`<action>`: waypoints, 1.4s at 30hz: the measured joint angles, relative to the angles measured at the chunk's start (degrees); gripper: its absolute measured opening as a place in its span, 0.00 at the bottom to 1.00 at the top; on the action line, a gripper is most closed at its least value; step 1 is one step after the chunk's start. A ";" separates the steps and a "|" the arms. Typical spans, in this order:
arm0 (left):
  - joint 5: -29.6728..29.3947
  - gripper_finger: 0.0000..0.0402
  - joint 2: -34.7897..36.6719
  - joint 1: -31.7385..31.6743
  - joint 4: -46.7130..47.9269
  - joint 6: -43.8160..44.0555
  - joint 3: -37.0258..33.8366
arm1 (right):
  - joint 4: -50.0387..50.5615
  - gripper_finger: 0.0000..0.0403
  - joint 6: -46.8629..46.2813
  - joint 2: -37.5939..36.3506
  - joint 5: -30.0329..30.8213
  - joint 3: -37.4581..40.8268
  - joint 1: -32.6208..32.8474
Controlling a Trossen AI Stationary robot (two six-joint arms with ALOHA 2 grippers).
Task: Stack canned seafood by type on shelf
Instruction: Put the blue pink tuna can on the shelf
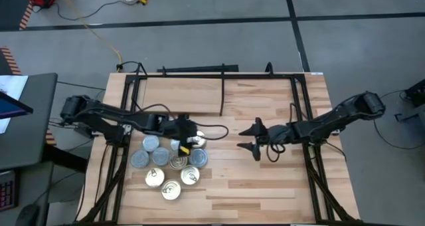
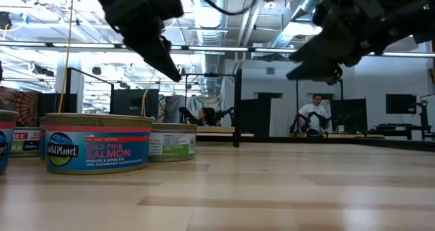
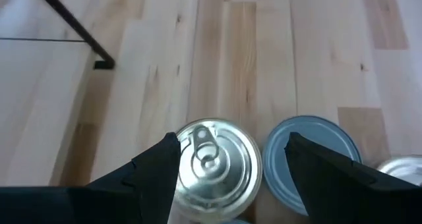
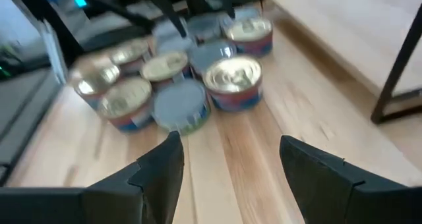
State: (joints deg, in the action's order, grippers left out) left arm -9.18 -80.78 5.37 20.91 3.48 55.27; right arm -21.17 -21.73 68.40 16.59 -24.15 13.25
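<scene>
My left gripper (image 3: 227,168) hangs just above the cluster of tins, fingers spread wide with nothing between them. Between those fingers, below them, sits a shiny pull-tab tin (image 3: 214,165), and right beside it a blue-grey topped tin (image 3: 313,151). From overhead, that left gripper (image 1: 189,141) is over the far right edge of the tin cluster (image 1: 167,165), which sits on the butcher-block tabletop (image 1: 265,186) toward its left front. The tins stand close together, several touching; grey tops mostly on the far side, gold shiny tops on the near side.

My right gripper (image 4: 227,165) is open too, fingers apart and empty, held above bare wood and pointing toward the tins, which lie well apart from it. Overhead, the right gripper (image 1: 251,138) is near the table's middle.

From table height, a Wild Planet pink salmon tin (image 2: 95,151) stands nearest, with a green-labelled tin (image 2: 172,141) behind it.

Farther back, the shelf (image 1: 219,93) lies across the far part of the table, its black divider rod (image 1: 222,96) in the middle, no tins on it.

Beyond the table, a person (image 2: 314,117) sits in the room.
</scene>
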 joint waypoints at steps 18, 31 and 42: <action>5.23 0.60 -19.59 -9.53 11.38 -14.37 15.02 | 16.95 0.69 3.65 -4.28 0.50 -1.65 2.36; 5.47 0.56 -19.86 -9.51 11.29 -11.67 16.35 | 10.63 0.69 2.35 -4.30 0.48 -1.61 2.49; -1.49 0.56 -21.25 -4.77 9.25 -13.68 16.00 | 9.13 0.69 3.18 -4.28 0.47 -1.61 5.64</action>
State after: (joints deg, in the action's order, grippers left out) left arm -10.67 -102.02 0.60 30.16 -10.20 71.26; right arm -12.04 -18.55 64.12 17.06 -25.76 18.89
